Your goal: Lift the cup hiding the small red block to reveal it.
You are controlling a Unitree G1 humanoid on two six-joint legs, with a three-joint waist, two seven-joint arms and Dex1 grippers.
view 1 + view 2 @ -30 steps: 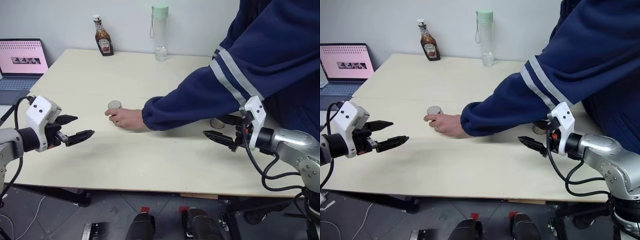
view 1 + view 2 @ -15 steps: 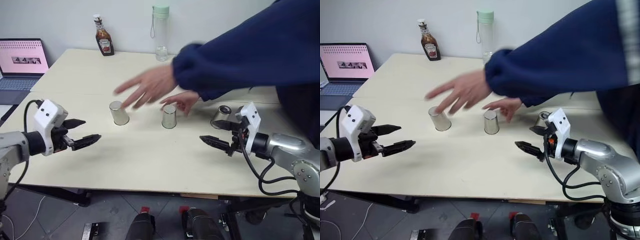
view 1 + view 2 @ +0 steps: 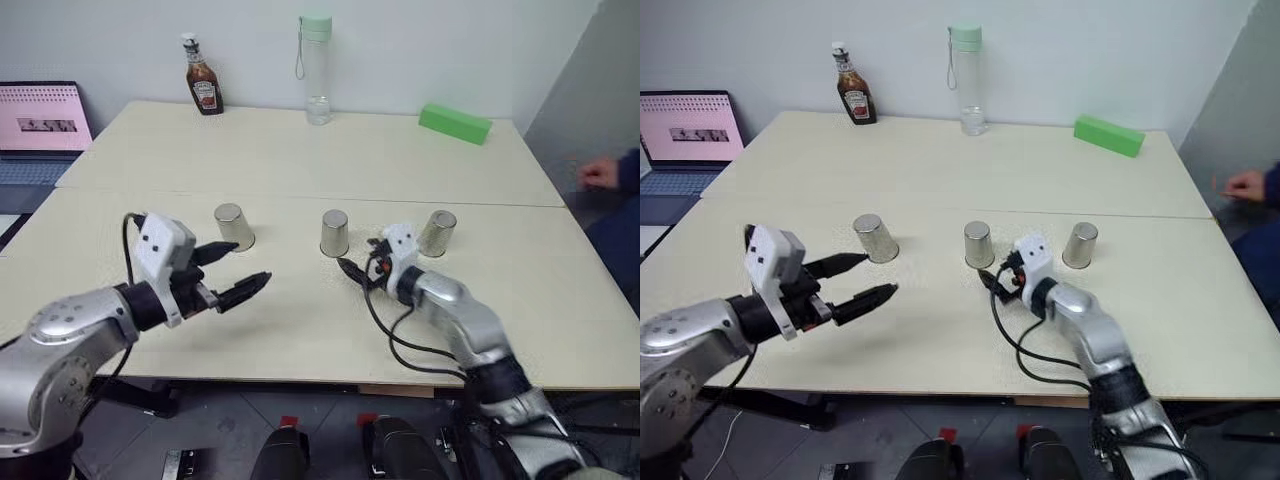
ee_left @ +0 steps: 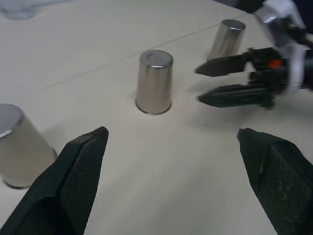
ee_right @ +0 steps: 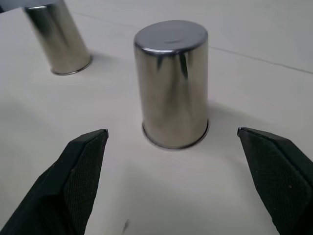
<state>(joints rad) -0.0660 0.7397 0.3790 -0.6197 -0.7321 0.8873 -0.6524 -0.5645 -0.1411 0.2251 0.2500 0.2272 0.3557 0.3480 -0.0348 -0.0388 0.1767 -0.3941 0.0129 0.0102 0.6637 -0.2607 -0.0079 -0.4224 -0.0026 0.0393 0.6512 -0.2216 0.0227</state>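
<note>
Person's arm had cleared the table, leaving three cups; right gripper (image 3: 352,273), jaws wide and empty, had closed in beside middle cup (image 3: 334,233), red block unseen; left gripper (image 3: 238,275) also wide, empty.

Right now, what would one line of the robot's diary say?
three cups upside down in a row | right gripper open, aimed at middle cup | left gripper open | no cup lifted
</note>
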